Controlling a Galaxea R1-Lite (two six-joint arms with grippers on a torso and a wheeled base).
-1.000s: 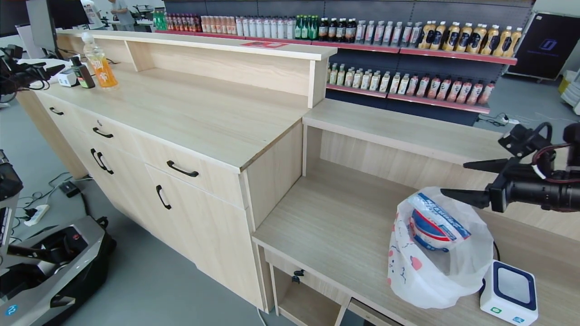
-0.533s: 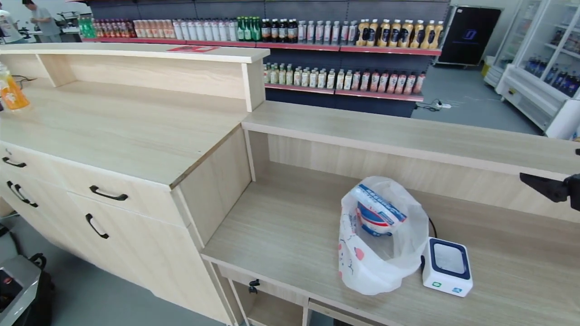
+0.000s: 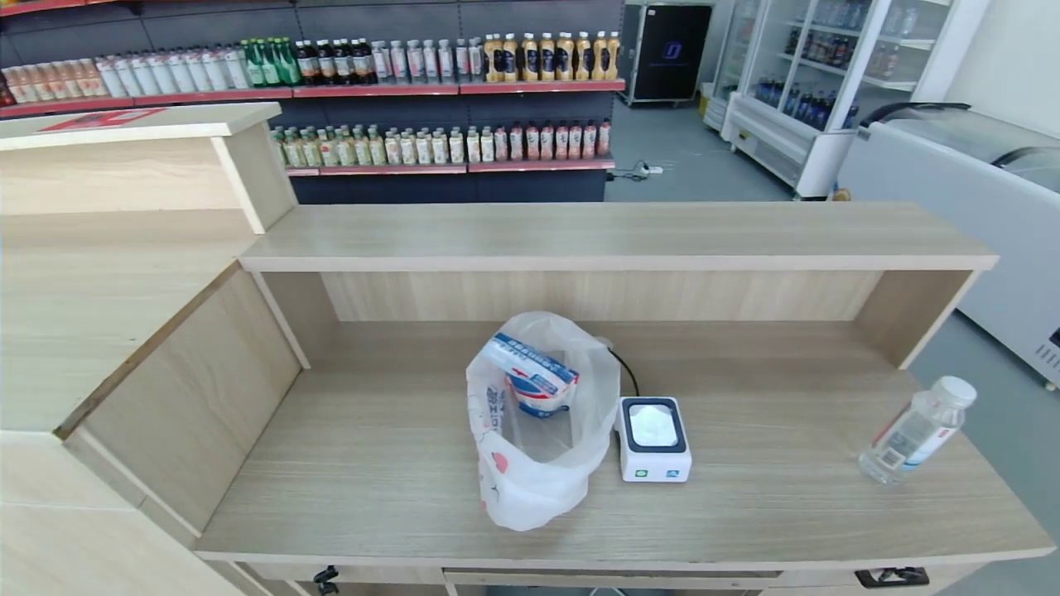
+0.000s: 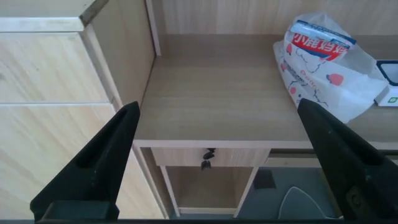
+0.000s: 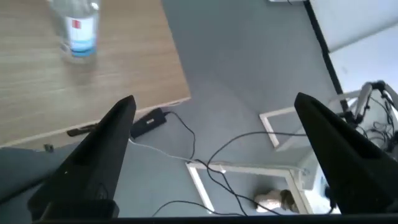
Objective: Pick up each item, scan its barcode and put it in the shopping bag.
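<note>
1. The left pincer [image 4: 217, 106] has its fingers spread wide with nothing between them. It hangs off the front edge of the counter [image 3: 745, 497], facing the wooden top and the small drawer lock [image 4: 206, 158] under the edge.
2. The shopping bag [image 3: 538, 439] stands on the counter ahead of the left pincer and toward the robot's right, well apart from both fingers. Its mouth is open.
3. A blue, white and red packet [image 3: 534, 377] lies tilted inside the bag.
4. The scanner [image 3: 652, 437] sits just beside the bag, on the side away from the left pincer, with its window facing up.
5. The right pincer [image 5: 214, 98] is also wide and holds nothing. It is over the grey floor past the counter's end, above loose cables [image 5: 186, 149].
6. The water bottle [image 5: 78, 28] stands upright on the counter near that end, ahead of the right pincer and toward the robot's left, well apart from it.
</note>
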